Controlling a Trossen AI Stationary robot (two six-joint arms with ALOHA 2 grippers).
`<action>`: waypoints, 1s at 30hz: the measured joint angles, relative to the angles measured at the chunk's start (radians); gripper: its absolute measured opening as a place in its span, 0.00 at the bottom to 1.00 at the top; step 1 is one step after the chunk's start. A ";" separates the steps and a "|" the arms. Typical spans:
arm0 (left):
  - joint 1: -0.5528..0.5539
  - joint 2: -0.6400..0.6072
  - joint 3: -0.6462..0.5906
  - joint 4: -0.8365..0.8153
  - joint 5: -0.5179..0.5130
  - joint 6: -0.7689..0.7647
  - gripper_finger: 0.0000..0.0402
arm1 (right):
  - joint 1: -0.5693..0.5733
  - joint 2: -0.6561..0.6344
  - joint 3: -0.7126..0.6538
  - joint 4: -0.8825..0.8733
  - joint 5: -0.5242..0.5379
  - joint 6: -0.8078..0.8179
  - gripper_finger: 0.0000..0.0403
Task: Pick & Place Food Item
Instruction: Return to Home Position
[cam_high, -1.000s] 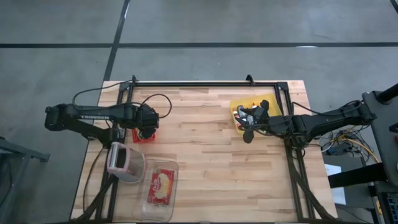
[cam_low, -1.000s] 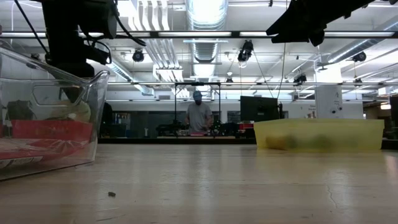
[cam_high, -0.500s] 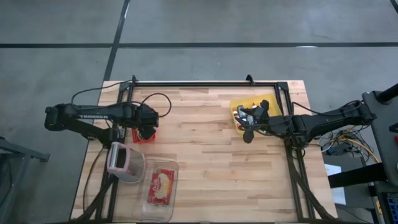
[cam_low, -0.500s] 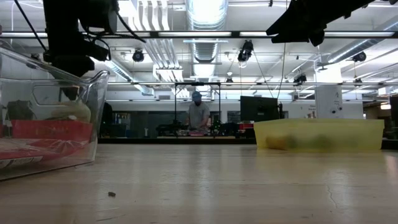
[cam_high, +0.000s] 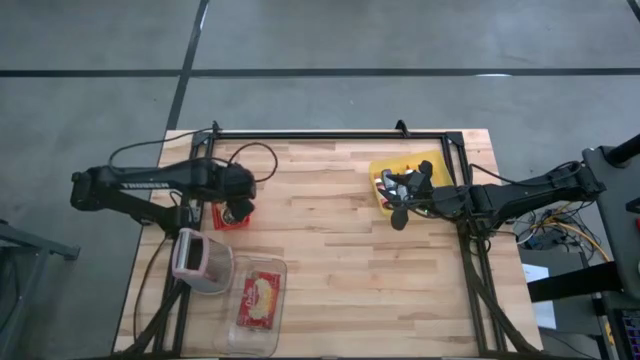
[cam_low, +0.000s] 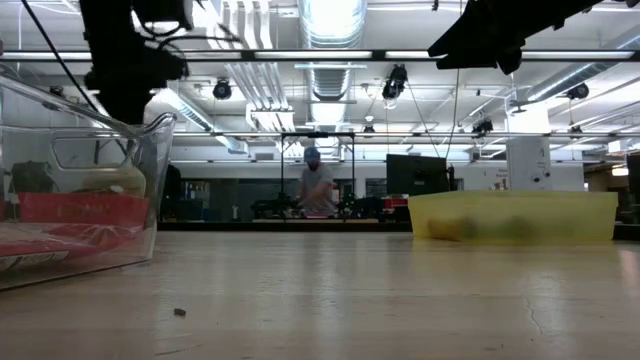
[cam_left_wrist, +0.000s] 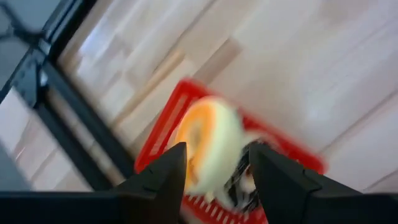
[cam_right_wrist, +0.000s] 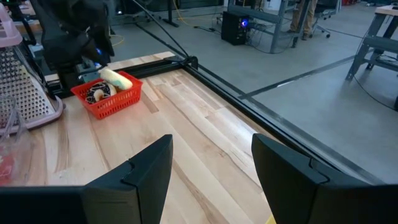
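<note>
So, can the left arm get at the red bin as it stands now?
Probably yes. The left end effector hangs open just above the red bin, and nothing shows between it and the donuts inside. The right end effector waits by the yellow bin.

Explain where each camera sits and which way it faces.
High view: overhead, facing straight down; both arms show.
Low view: level with the table, facing the room; arms enter above.
Left wrist view: above the red bin, facing down past the left end effector.
Right wrist view: facing across the table past the right end effector.
Shared: both wrist views show the red bin.
</note>
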 joint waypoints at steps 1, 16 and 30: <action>0.000 0.000 0.014 0.019 0.000 0.016 0.45 | 0.000 0.000 0.000 0.000 0.000 0.000 0.54; -0.001 -0.002 0.129 0.755 -0.067 0.583 0.45 | 0.000 0.000 0.000 0.000 0.000 0.000 0.54; -0.001 0.073 0.125 1.154 0.252 0.811 0.44 | 0.000 0.000 0.000 0.000 0.000 0.000 0.54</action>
